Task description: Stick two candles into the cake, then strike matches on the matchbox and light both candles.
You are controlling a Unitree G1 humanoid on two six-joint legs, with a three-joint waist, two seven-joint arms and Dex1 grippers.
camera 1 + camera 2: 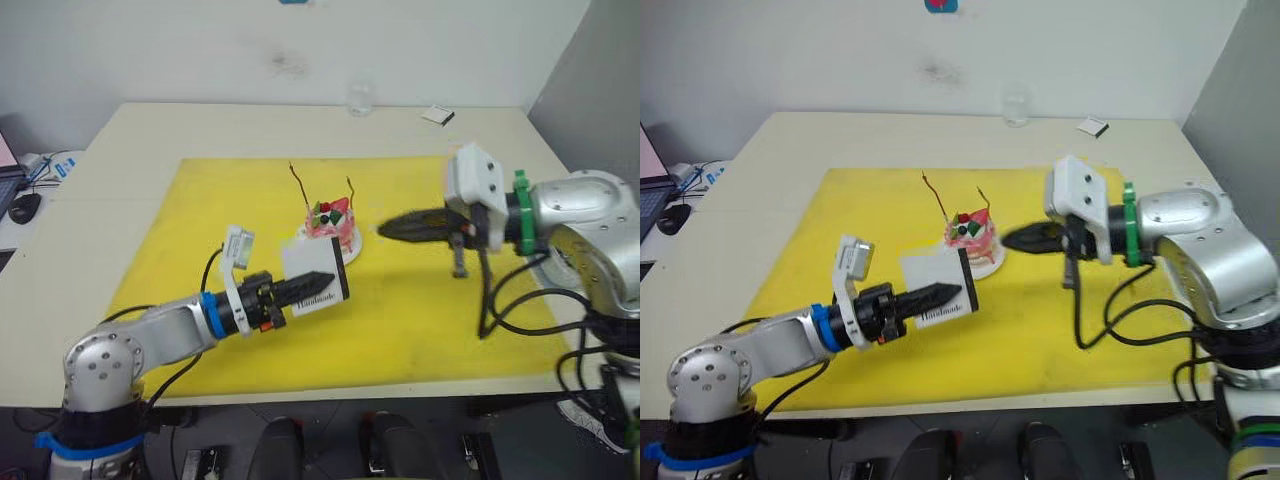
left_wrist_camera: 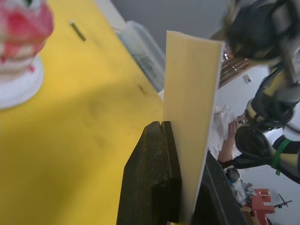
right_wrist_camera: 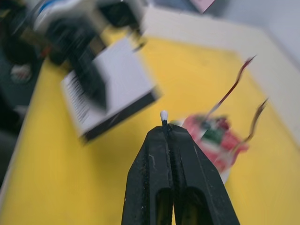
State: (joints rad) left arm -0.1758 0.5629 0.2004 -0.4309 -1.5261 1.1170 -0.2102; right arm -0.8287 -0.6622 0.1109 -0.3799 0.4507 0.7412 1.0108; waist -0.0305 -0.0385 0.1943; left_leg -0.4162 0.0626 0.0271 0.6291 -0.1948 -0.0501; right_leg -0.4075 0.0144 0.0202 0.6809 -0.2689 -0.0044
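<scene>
A: Where is the cake (image 1: 333,226) seen?

B: Just above the centre of the left eye frame, on its white plate (image 1: 352,250) on the yellow mat (image 1: 420,320). Two candles (image 1: 299,186) are stood in it, thin and wavy; their lower stems are hidden in the topping.

A: And the left gripper (image 1: 318,280)?

B: It is closed flat on the matchbox (image 1: 316,277), held lifted at centre frame, just below-left of the cake. The "Handmade" print is seen just below the fingers. The striking strip is made out as a dark edge in the right wrist view.

A: The right gripper (image 1: 385,228)?

B: Right of centre, pointed at the cake. Its fingers are pressed together on a match (image 3: 164,117); only the pale tip is shown, the stick being hidden between the pads.
</scene>
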